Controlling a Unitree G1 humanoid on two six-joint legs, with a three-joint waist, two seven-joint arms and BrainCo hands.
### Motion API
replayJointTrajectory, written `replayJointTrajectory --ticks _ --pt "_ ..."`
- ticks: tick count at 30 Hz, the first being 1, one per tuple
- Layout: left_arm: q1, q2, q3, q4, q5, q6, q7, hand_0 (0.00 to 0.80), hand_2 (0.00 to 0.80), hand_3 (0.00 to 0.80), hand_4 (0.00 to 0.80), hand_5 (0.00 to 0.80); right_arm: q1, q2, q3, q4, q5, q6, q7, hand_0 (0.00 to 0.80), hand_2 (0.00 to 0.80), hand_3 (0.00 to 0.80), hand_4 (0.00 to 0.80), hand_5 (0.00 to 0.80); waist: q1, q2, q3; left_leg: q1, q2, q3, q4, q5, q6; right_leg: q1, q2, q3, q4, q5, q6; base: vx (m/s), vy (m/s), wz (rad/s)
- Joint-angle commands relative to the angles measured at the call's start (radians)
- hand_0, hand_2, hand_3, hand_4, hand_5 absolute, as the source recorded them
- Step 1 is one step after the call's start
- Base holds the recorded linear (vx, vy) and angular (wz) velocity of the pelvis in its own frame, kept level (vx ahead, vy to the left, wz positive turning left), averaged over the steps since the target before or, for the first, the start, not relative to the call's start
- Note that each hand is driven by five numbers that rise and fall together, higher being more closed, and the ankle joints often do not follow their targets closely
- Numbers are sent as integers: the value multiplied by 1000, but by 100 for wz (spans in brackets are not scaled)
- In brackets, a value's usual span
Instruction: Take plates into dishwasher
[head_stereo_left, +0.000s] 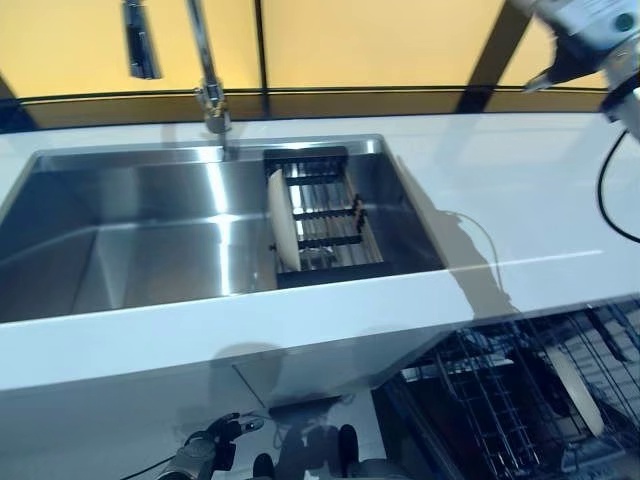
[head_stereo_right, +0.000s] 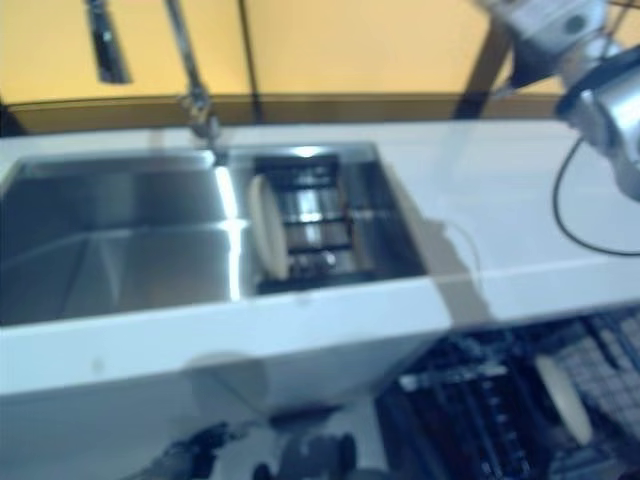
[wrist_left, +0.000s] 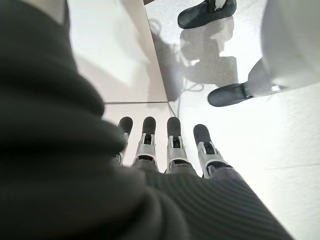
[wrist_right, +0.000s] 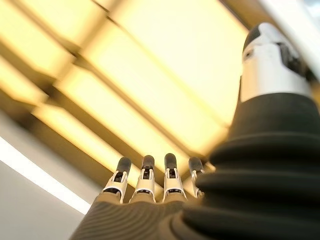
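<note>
One plate (head_stereo_left: 283, 220) stands on edge in the sink rack (head_stereo_left: 330, 215), another in the dishwasher (head_stereo_left: 575, 390) at 4 o'clock. Both hands empty, fingers straight: right hand (wrist_right: 150, 185) raised at 1 o'clock, left hand (wrist_left: 170, 150) hanging low. Bring the right hand down onto the plate's rim squarely.

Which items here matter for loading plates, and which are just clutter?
Job:
plate in sink rack
plate in dishwasher rack
dishwasher rack
left hand, open, empty
right hand, open, empty

Not involved:
faucet
sink
robot's feet
</note>
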Motion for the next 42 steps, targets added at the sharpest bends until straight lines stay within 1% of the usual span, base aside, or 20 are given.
replayJointTrajectory --ticks 1,2,5,8,12,16,23,26,33,42 --pt "-56 30 41 13 -35 -32 22 0 0 0 0 0 -149 -13 45 -13 -77 -22 -67 0 0 0 0 0 39 -55 63 -51 -11 -74 -4 0 13 15 -39 -12 0 -17 89 -120 -22 37" --pt "-57 31 45 13 -45 -36 27 0 0 0 0 0 -139 2 40 -40 -100 -30 -72 0 0 0 0 0 46 -56 72 -67 -16 -85 -4 5 13 7 -40 -23 0 -16 89 -76 -14 28" --pt "-52 39 61 6 -56 -44 29 0 0 0 0 0 -147 24 54 -92 -99 -45 -49 0 0 0 0 0 67 -59 89 -97 -22 -105 -4 21 10 -3 -43 -50 0 -17 89 -59 -8 33" --pt "-52 44 72 2 -62 -59 24 0 0 0 0 0 -152 50 68 -112 -89 -48 -27 0 0 0 0 0 83 -59 109 -123 -25 -114 -4 34 7 -14 -47 -73 0 -16 89 -61 -3 23" --pt "-42 47 77 -4 -67 -83 16 0 0 0 0 0 -133 84 63 -118 -102 -64 -29 0 0 0 0 0 111 -56 141 -148 -33 -131 -4 45 6 -25 -56 -101 0 -16 89 -41 3 20" --pt "-34 50 82 -7 -68 -90 12 0 0 0 0 0 -127 107 57 -130 -117 -77 -16 0 0 0 0 0 123 -53 156 -156 -37 -137 -4 50 5 -29 -62 -113 0 -14 89 -10 21 15" --pt "-20 53 82 -18 -70 -107 7 0 0 0 0 0 -98 128 35 -147 -170 -84 31 0 0 0 0 0 131 -52 178 -165 -38 -126 -4 49 5 -36 -70 -127 0 -14 94 -16 15 6" --pt "-14 57 87 -19 -64 -114 3 0 0 0 0 0 -83 125 26 -162 -169 -78 36 0 0 0 0 0 129 -55 181 -161 -37 -116 -4 47 6 -32 -72 -131 0 -13 96 0 0 0" --pt "-17 59 83 -21 -68 -114 4 0 0 0 0 0 -55 120 2 -182 -181 -92 51 0 0 0 0 0 120 -56 182 -154 -30 -93 -4 41 5 -28 -71 -133 0 -15 99 0 0 0" --pt "-14 54 82 -21 -68 -118 8 0 0 0 0 0 -43 119 -4 -227 -174 -107 84 0 0 0 0 0 120 -56 182 -150 -26 -90 -4 38 5 -25 -66 -128 0 -19 98 0 0 0"
